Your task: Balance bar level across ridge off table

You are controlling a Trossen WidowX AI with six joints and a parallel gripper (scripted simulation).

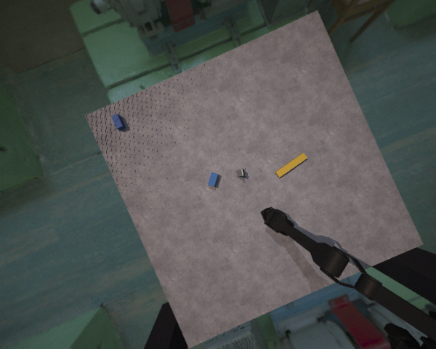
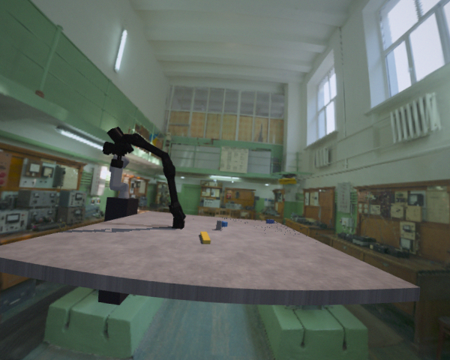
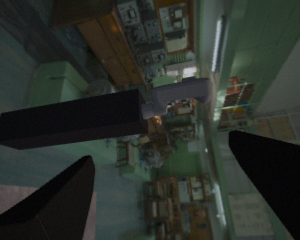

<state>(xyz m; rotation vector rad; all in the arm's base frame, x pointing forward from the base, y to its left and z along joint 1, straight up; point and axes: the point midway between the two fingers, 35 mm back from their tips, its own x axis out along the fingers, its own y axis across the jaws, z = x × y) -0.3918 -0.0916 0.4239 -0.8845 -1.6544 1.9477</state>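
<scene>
A yellow bar [image 1: 291, 165] [image 2: 205, 237] lies flat on the table [image 1: 285, 94] [image 2: 256, 263]. A small grey ridge [image 1: 240, 173] [image 2: 218, 225] stands apart from it, left of the bar in the top view, with nothing on it. My gripper [image 3: 161, 150] is open and empty, its two dark fingers wide apart in the wrist view. It is held high, off to the side and well away from the bar and the ridge. The wrist view looks out across the room and shows neither the bar nor the ridge. The fingers cannot be made out in the top and exterior views.
A blue block [image 1: 213, 179] [image 2: 224, 223] sits close beside the ridge. A darker blue block [image 1: 118, 121] [image 2: 270, 221] lies near the far-left table corner in the top view. A dark post [image 2: 120, 209] [image 3: 75, 120] with a grey top stands beyond the table edge.
</scene>
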